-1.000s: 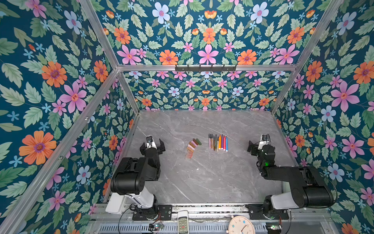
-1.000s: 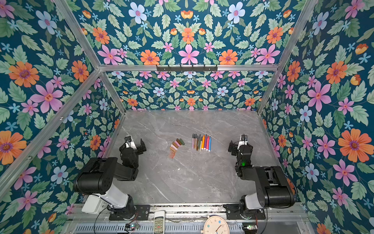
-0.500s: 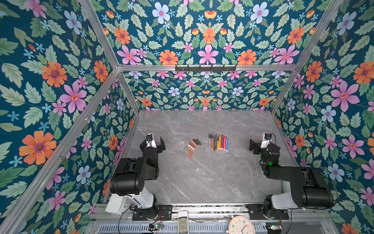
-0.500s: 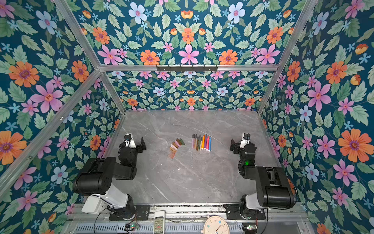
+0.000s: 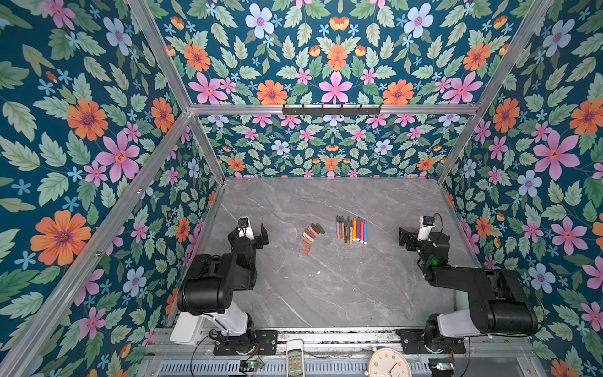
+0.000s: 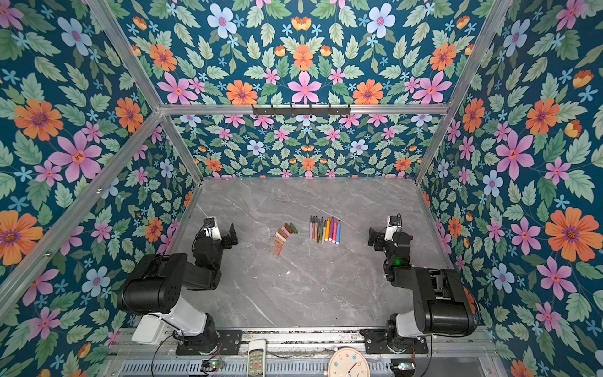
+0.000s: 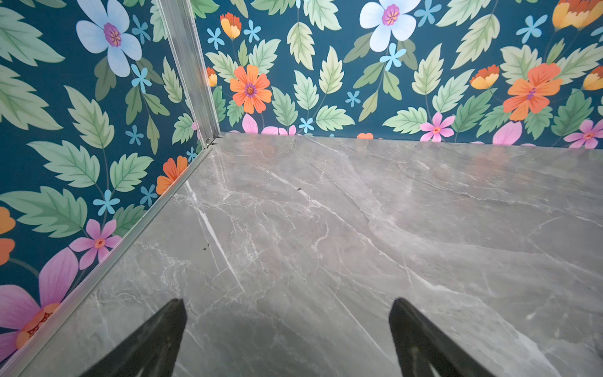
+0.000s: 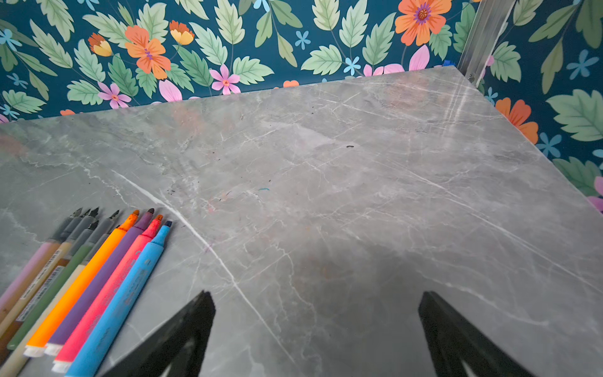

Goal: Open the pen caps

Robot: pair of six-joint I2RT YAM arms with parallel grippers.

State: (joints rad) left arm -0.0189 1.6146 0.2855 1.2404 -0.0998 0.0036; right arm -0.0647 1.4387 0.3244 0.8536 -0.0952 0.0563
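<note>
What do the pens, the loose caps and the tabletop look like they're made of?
The pens: likely plastic, matte coloured barrels. The pen caps: probably plastic too, some seemingly translucent; too small to be sure. The table: grey marble-look slab, white veins, faint sheen; stone or laminate, cannot tell.

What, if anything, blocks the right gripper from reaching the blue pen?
Probably nothing, so yes: the right gripper is open, and only bare table lies between it and the blue pen, the outermost pen on its side of the row.

lab booth, floral walls (image 5: 332,65), aluminium frame (image 5: 424,109)
</note>
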